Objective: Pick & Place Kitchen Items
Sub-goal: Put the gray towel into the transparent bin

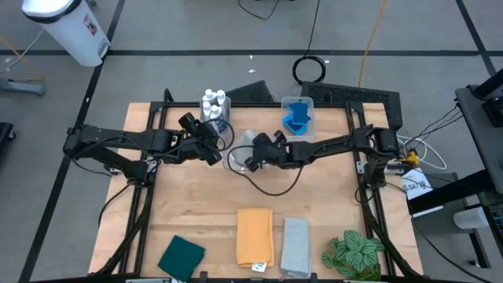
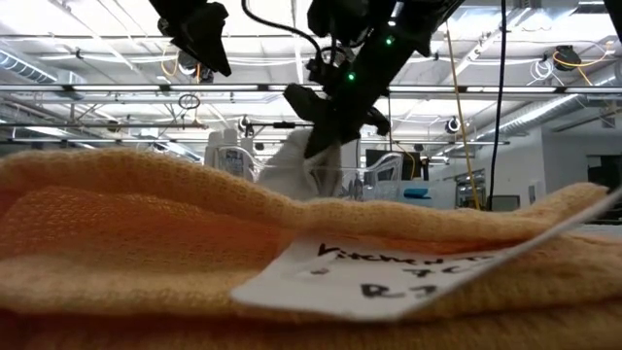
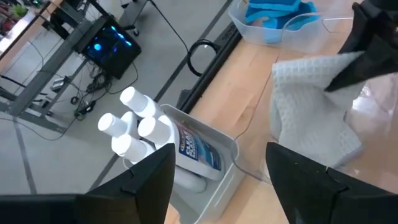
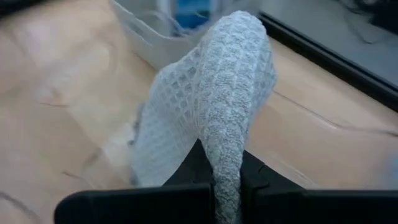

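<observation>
Currently right gripper [image 4: 227, 180] pinches grey waffle cloth [image 4: 214, 99] above clear bin [image 1: 240, 157] at table center, left gripper [image 3: 217, 165] spread at its 9 o'clock.

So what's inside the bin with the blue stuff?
The clear bin holds wavy blue sponges, heaped together. How many there are, or whether anything lies under them, can't be seen, because the top ones cover the rest.

wooden table [image 1: 196, 204] — orange cloth [image 1: 255, 235]; grey cloth [image 1: 295, 245]; dark green cloth [image 1: 181, 255]; plant [image 1: 355, 253]
</observation>
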`<state>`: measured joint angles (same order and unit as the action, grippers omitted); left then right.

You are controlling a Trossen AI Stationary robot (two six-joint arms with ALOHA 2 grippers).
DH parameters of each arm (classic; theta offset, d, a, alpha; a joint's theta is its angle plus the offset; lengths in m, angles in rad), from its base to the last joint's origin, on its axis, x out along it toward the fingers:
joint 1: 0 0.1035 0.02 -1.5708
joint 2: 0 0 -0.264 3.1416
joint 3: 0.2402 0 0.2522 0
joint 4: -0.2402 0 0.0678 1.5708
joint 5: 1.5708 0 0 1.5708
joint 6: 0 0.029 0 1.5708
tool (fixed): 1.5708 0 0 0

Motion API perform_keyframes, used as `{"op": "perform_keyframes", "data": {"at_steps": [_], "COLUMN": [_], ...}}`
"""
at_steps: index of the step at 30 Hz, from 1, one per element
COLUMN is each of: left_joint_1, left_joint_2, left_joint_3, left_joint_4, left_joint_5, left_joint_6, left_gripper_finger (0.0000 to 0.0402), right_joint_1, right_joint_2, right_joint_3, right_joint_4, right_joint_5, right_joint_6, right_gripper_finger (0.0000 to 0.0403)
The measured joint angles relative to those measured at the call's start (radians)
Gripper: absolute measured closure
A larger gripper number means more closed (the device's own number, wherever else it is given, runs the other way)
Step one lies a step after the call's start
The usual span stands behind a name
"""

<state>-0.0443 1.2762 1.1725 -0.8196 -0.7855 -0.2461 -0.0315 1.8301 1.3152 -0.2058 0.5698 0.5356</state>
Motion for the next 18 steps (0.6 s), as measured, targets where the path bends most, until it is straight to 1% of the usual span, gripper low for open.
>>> {"op": "perform_keyframes", "data": {"at_steps": [3, 8, 10, 13, 18], "left_joint_1": [0.0, 0.0, 0.0, 0.0, 0.0], "left_joint_2": [0.0, 0.0, 0.0, 0.0, 0.0], "left_joint_3": [0.0, 0.0, 0.0, 0.0, 0.0], "left_joint_4": [0.0, 0.0, 0.0, 0.003, 0.004], "left_joint_5": [0.001, 0.001, 0.001, 0.0, 0.0], "left_joint_6": [-0.003, -0.003, -0.004, -0.005, -0.055], "left_gripper_finger": [0.0147, 0.0147, 0.0147, 0.0147, 0.0147], "right_joint_1": [0.0, 0.0, 0.0, 0.005, 0.044], "right_joint_2": [0.0, 0.0, 0.0, 0.0, 0.0], "right_joint_3": [0.0, -0.001, -0.002, -0.002, -0.006], "right_joint_4": [-0.078, -0.231, -0.265, -0.212, 0.002], "right_joint_5": [0.04, 0.155, 0.171, 0.157, 0.109], "right_joint_6": [0.034, 0.099, 0.124, 0.127, 0.045], "right_gripper_finger": [0.0402, 0.0402, 0.0402, 0.04, 0.0399]}}
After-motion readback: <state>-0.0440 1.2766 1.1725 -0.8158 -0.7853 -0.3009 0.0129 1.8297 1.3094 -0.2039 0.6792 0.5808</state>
